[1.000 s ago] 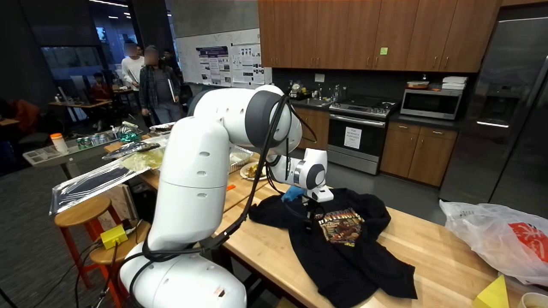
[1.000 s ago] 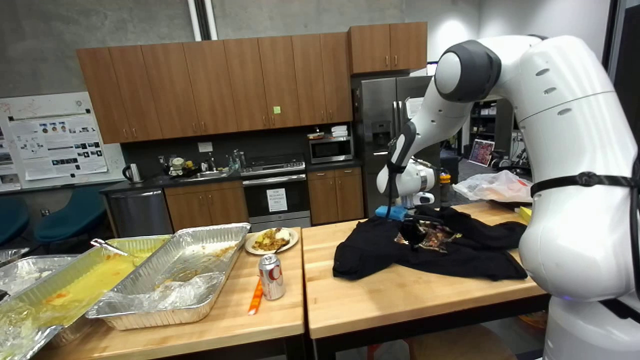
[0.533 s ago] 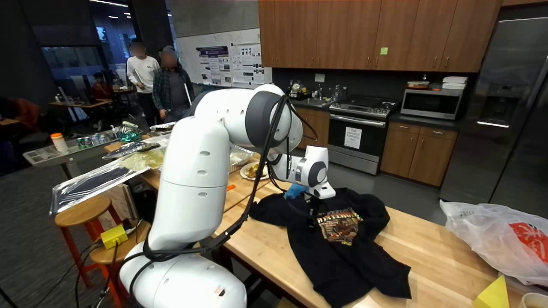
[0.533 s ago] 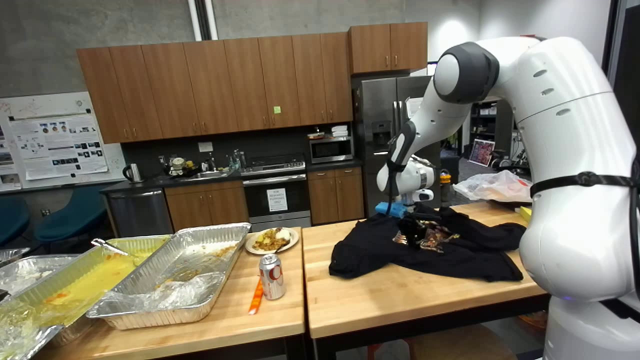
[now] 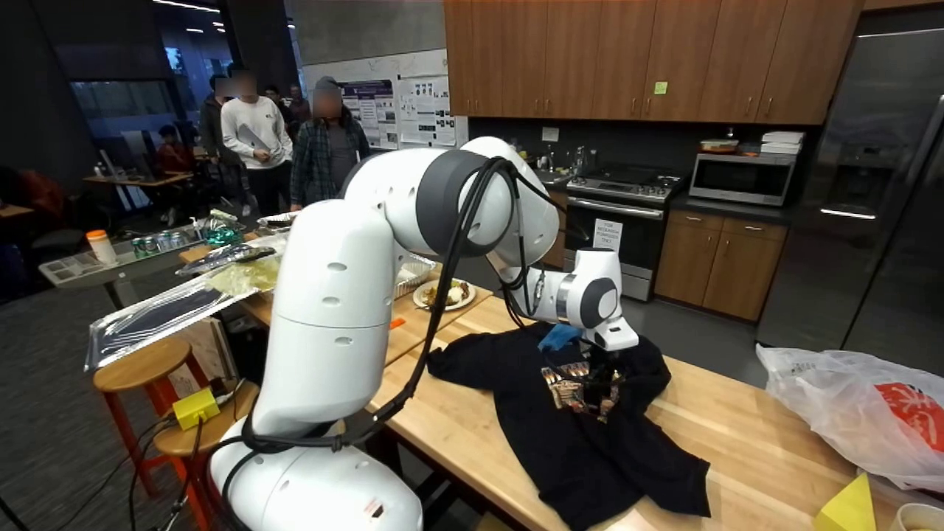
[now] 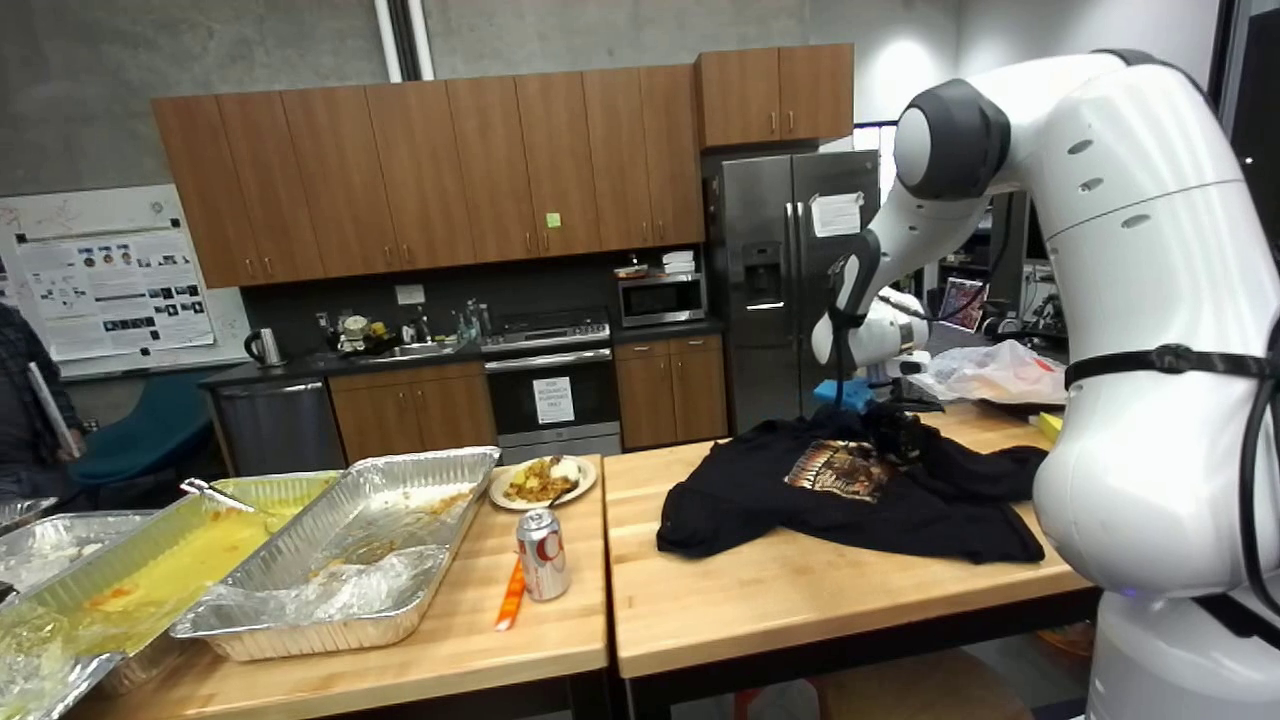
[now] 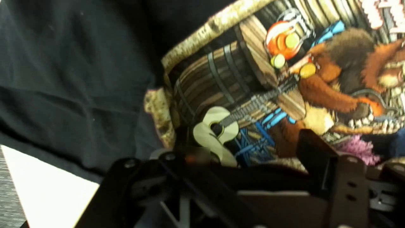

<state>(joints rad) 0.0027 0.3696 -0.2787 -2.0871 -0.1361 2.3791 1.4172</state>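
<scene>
A black garment with a colourful print lies spread on the wooden table, seen in both exterior views. Over the far part of it, above the print, hangs my dark gripper, hard to make out against the black cloth. In the wrist view the print shows a barrel, a guitar and a furry figure. There the gripper has its fingers well apart, with printed and plain black cloth showing beyond them. Whether the fingertips touch the cloth I cannot tell. Something blue is wrapped by the wrist.
On the table stand a white plastic bag, a yellow wedge and a cup. An adjoining table bears a food plate, a soda can, an orange strip and foil trays.
The jaws have opened. The arm first shifted slightly, then swung over the print. The garment's near edge slid a little early on. People in the background moved closer.
</scene>
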